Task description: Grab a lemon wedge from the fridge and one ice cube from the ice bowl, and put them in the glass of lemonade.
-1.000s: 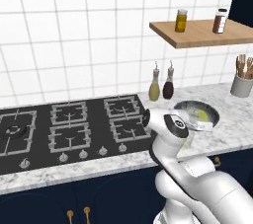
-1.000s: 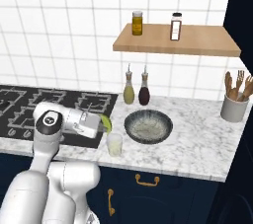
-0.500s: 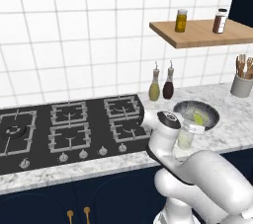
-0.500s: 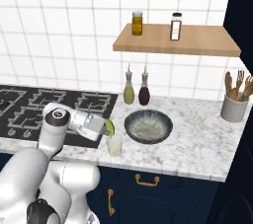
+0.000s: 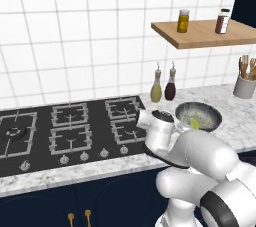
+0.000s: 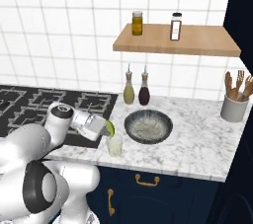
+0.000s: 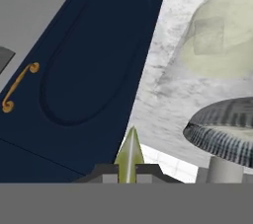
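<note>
Holding the lemon wedge (image 6: 109, 128) pinched between its nearly closed fingers, the end effector (image 6: 105, 128) sits just above and slightly left of the glass of lemonade (image 6: 115, 145) in the right base view. That is the relation the coming drop turns on: the wedge has to be over the mouth of the glass, and from here it looks close to the left rim rather than centred, so a small shift to the right seems needed before letting go. This is a judgement, as no view looks straight down on the rim.

In the hand view the lemon wedge (image 7: 129, 156) shows as a thin yellow-green sliver standing between the finger tips, its long axis running along the fingers. The glass of lemonade (image 7: 223, 38) appears up and to the right of it, seen through its pale tinted wall, and the ice bowl (image 7: 225, 129) lies nearer on the right, its dark ribbed outside facing the camera.

On the marble bench (image 6: 197, 144) the ice bowl (image 6: 148, 126) stands just right of and a little farther back than the glass, the two close but apart. In the left base view the ice bowl (image 5: 198, 116) is partly covered by the arm. The ice is already in the glass; the wedge has yet to go in.
</note>
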Available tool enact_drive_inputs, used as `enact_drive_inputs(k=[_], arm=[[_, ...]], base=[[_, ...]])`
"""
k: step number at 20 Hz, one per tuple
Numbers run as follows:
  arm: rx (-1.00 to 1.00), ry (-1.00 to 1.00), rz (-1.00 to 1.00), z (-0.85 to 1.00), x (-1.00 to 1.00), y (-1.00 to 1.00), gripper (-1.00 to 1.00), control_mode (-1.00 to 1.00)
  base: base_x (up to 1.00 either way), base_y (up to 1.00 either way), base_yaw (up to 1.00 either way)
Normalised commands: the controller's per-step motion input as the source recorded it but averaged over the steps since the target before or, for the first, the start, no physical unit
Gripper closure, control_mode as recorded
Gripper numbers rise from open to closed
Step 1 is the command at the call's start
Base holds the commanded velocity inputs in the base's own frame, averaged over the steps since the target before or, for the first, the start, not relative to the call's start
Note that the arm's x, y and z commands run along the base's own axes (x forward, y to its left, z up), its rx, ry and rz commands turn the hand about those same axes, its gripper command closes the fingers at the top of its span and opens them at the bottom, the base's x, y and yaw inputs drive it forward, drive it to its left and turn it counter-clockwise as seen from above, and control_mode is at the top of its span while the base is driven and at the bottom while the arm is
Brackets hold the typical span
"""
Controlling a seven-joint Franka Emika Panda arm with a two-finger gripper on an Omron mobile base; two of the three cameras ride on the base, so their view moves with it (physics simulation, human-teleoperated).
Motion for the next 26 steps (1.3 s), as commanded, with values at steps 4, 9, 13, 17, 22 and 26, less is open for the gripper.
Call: enact_drive_inputs(k=[4, 9, 13, 17, 22, 26], arm=[[0.00, 0.00, -0.05, -0.20, 0.32, 0.01, 1.00, -1.00], [0.00, 0.00, 0.00, -0.21, 0.36, 0.00, 1.00, -1.00], [0.00, 0.00, 0.00, -0.34, 0.18, -0.03, 1.00, -1.00], [0.00, 0.00, 0.00, -0.41, 0.03, -0.08, 1.00, -1.00], [0.00, 0.00, 0.00, -0.25, 0.24, -0.09, 1.00, -1.00], [0.00, 0.00, 0.00, -0.36, 0.11, -0.09, 1.00, -1.00]], base=[[0.00, 0.00, 0.00], [0.00, 0.00, 0.00], [0.00, 0.00, 0.00], [0.00, 0.00, 0.00], [0.00, 0.00, 0.00], [0.00, 0.00, 0.00]])
